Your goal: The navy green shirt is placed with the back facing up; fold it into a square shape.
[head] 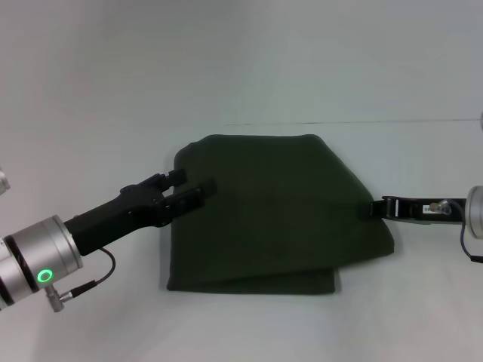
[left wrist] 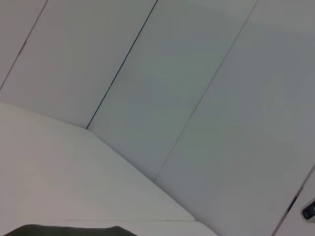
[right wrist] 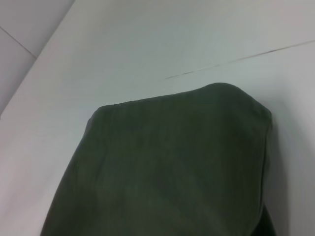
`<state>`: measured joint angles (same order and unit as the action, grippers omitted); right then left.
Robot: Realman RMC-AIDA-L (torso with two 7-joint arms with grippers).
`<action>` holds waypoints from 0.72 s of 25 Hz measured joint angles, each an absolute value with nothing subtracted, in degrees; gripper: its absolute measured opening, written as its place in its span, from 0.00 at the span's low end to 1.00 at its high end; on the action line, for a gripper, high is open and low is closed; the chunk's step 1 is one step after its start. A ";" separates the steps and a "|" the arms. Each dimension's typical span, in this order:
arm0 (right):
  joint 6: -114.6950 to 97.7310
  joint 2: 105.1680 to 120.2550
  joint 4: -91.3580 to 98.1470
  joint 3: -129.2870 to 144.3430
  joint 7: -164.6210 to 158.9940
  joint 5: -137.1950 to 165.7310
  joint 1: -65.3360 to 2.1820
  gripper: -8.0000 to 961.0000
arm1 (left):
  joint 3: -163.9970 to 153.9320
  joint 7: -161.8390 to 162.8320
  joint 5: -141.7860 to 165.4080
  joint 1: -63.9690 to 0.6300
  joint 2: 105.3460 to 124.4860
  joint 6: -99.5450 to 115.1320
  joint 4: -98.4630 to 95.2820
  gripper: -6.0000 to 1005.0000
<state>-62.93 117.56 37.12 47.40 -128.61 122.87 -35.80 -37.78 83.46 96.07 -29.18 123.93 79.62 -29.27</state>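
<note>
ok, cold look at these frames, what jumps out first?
The navy green shirt, already folded into a compact, roughly square bundle, lies mid-table on the white table. The left gripper hovers at the shirt's left edge with its fingers apart. The right gripper sits at the shirt's right edge, appearing pinched on the fabric there.

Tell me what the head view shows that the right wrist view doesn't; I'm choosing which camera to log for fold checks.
Only the head view shows both grippers: the left gripper with open fingers over the shirt's left edge, the right gripper at its right edge, plus the whole folded outline. Only the right wrist view shows the fabric close up, with one rounded corner. Both show the navy green shirt on the white table.
</note>
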 joint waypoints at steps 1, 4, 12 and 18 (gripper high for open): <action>-63.50 117.40 37.13 47.17 -128.64 122.90 -35.62 0.05 | -37.79 83.56 96.10 -29.18 123.93 79.62 -29.27 0.87; -64.61 117.09 37.25 46.87 -128.90 123.00 -35.18 0.05 | -37.79 83.66 96.10 -29.18 123.93 79.62 -29.27 0.87; -66.34 116.56 39.34 46.76 -129.46 123.17 -33.25 0.04 | -37.79 83.75 96.14 -29.18 123.93 79.63 -29.27 0.87; -66.07 115.97 39.15 46.76 -129.44 123.21 -33.54 0.07 | -37.79 83.80 96.15 -29.18 123.93 79.63 -29.22 0.87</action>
<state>-66.07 115.97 39.15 46.76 -129.44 123.22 -33.54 -37.79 83.80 96.15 -29.18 123.93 79.63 -29.22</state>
